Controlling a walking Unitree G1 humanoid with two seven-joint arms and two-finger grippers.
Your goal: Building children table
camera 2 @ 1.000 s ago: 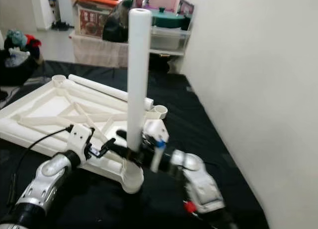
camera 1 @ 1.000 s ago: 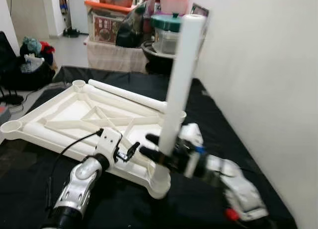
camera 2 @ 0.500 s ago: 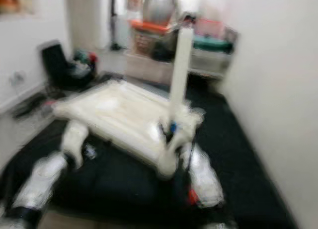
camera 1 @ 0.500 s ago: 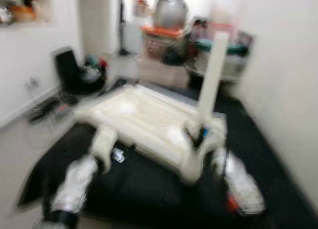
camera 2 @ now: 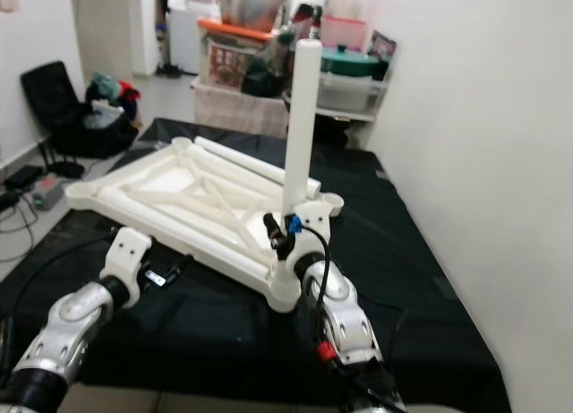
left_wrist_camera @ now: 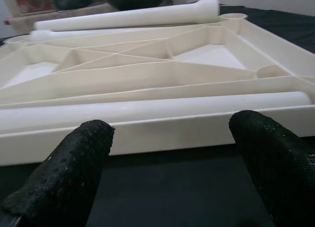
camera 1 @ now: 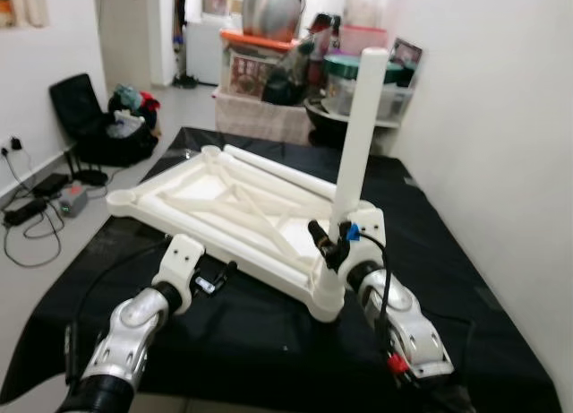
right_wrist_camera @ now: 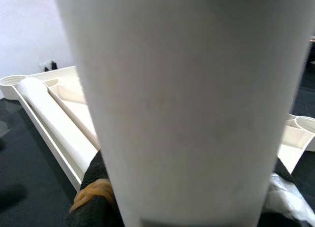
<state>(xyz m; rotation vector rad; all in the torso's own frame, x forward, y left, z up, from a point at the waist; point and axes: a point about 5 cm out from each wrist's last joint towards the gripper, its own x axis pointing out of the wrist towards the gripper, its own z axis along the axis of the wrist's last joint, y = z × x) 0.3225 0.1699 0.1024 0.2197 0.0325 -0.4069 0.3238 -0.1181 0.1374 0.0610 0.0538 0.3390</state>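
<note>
- On the black mat (camera 1: 269, 332) in the left eye view, the white tabletop (camera 1: 215, 207) is laid upside down, ribs up, around the centre of the frame. A white leg (camera 1: 356, 135) is stood upright in the corner socket at 5 o'clock of the tabletop, and it is clamped low down between the fingers of the right gripper (camera 1: 329, 245). The left gripper (camera 1: 219, 277) is held just off the tabletop's near edge at 7 o'clock, fingers apart and touching nothing. A loose leg (camera 1: 277, 168) is seen lying along the far edge at 12 o'clock. Storage boxes (camera 1: 260, 68) and a metal pot (camera 1: 271, 8) are stacked beyond the mat at 12 o'clock; a black bag (camera 1: 98, 126) sits on the floor at 10 o'clock.
- In the right eye view the same layout is given: the upright leg (camera 2: 300, 126) rises from the near corner socket at 5 o'clock of the tabletop (camera 2: 188, 198), with the right gripper (camera 2: 279, 236) closed around its base, and the left gripper (camera 2: 175, 268) is poised near the front edge at 7 o'clock.
- In the left wrist view two black fingers (left_wrist_camera: 74, 168) are shown spread wide, with the tabletop's rim (left_wrist_camera: 162, 133) just beyond them and another leg (left_wrist_camera: 147, 109) laid inside that rim.
- In the right wrist view the gripped leg (right_wrist_camera: 182, 109) is seen very close, with black finger pads (right_wrist_camera: 96, 187) pressed against its sides and the tabletop (right_wrist_camera: 54, 113) behind.
</note>
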